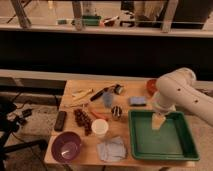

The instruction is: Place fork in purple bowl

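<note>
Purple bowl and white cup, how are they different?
The purple bowl is wide and low; the white cup is narrower and taller. The bowl sits nearer the camera than the cup. Both stand upright. The gripper hangs over the green tray.
</note>
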Tool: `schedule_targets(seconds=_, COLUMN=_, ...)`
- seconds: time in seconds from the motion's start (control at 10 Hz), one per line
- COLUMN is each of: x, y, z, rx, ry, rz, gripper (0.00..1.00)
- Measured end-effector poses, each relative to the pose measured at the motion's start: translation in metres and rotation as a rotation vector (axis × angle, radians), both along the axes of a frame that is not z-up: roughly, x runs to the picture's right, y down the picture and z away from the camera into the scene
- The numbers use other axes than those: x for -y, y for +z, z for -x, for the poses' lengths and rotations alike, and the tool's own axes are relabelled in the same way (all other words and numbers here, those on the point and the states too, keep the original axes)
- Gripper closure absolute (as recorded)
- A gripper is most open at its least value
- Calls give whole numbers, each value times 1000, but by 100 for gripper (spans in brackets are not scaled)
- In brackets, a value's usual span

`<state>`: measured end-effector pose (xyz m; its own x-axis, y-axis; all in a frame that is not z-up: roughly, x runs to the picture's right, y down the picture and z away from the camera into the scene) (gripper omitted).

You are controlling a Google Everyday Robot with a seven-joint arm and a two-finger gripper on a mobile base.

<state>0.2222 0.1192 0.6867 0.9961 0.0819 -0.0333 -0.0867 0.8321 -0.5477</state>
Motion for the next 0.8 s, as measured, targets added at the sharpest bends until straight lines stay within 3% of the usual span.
schedule_targets(seconds=0.1, x=1, y=1, z=16, rx=20, ry=-9, rz=-1, gripper=20)
schedule_targets(seconds=0.6, x=20, y=3, z=140, rx=221, ry=-84, rz=-4, gripper=20)
schedule_targets(seconds=0.7, x=21, y=1, z=154, rx=248, ry=-89, rz=0, gripper=20)
schedule_targets(seconds=0.8, x=22, y=1, z=150, rx=240, ry=-90, rz=-3, gripper=20)
